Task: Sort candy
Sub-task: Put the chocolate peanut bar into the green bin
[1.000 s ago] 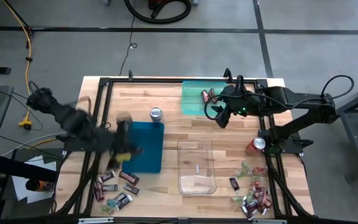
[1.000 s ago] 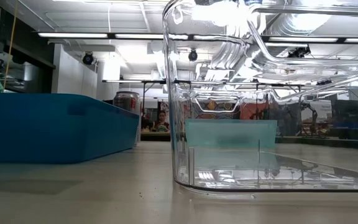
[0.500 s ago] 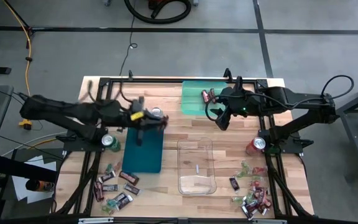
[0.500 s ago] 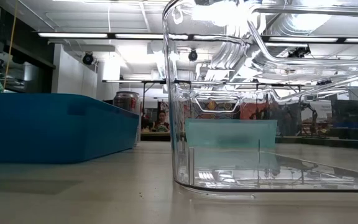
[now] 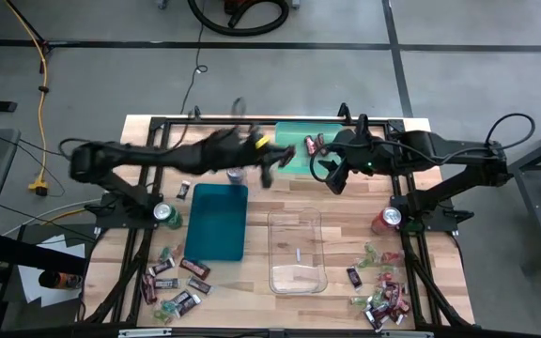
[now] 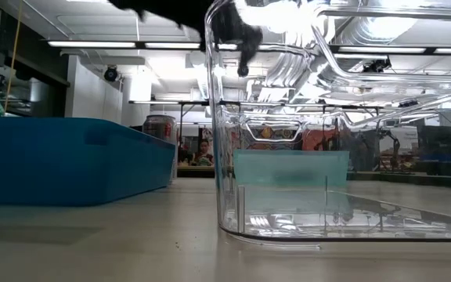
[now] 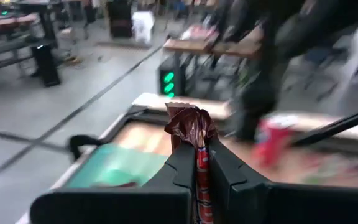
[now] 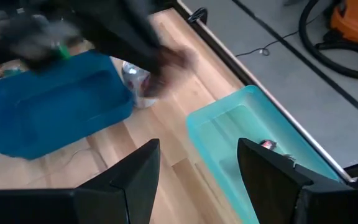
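Left wrist view: left pincer [image 7: 199,163] clenched on a dark red candy bar [image 7: 194,134], long axis upright. Teal tray [image 5: 292,141] lies just ahead; right pincer [image 5: 332,178] released, waiting beside it.

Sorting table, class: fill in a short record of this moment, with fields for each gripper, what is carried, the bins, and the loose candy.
left gripper: over the table's far side, near the teal bin, shut on a dark red candy bar
right gripper: open, empty, hovering by the teal bin
teal bin: far side of table, a few candies inside
blue bin: left of centre
clear bin: centre, nearer side
loose candy: left pile and right pile at the near edge
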